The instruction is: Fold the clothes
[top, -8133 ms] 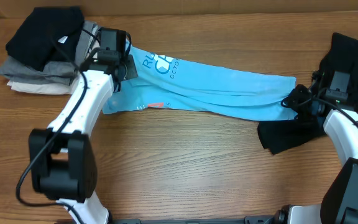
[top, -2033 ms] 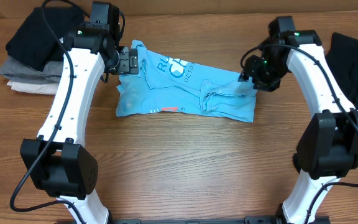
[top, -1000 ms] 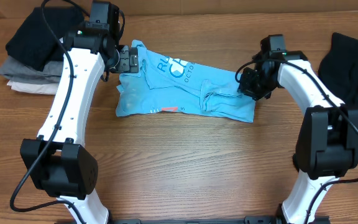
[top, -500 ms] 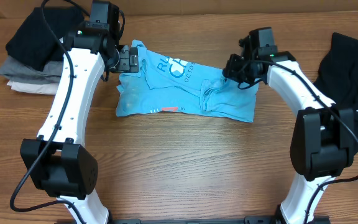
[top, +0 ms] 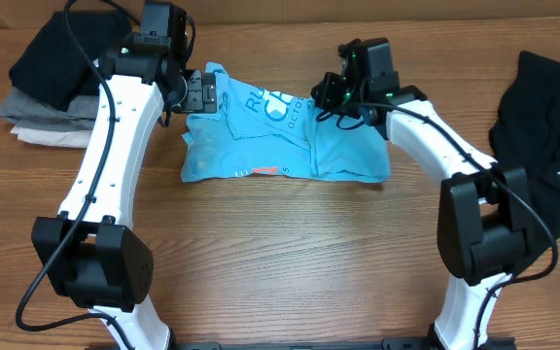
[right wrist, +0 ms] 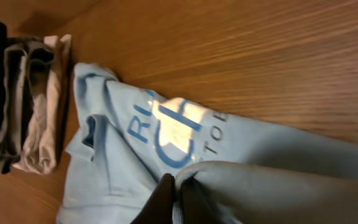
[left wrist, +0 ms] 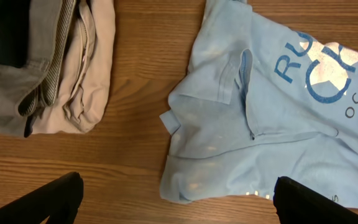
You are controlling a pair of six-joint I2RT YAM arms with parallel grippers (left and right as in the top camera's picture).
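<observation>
The light blue T-shirt (top: 261, 141) lies bunched across the middle of the table, its white and blue lettering (top: 270, 105) facing up. My right gripper (top: 331, 97) is shut on a fold of the shirt's right part and holds it over the lettering. The right wrist view shows that gripper (right wrist: 174, 198) pinching blue cloth (right wrist: 247, 180). My left gripper (top: 198, 95) hangs open high above the shirt's left end (left wrist: 210, 124), and its fingers (left wrist: 58, 200) are spread wide apart with nothing between them. The loose black garment (top: 542, 117) lies at the far right.
A neat pile of black, grey and beige garments (top: 61, 87) sits at the back left, close to the left arm; it also shows in the left wrist view as the pile (left wrist: 48, 62). Bare wooden table (top: 290, 253) spreads in front of the shirt.
My right gripper has moved left and a little back, dragging the shirt's right end over towards the lettering, so the shirt now lies shorter. The left arm has risen and its gripper has opened wide.
</observation>
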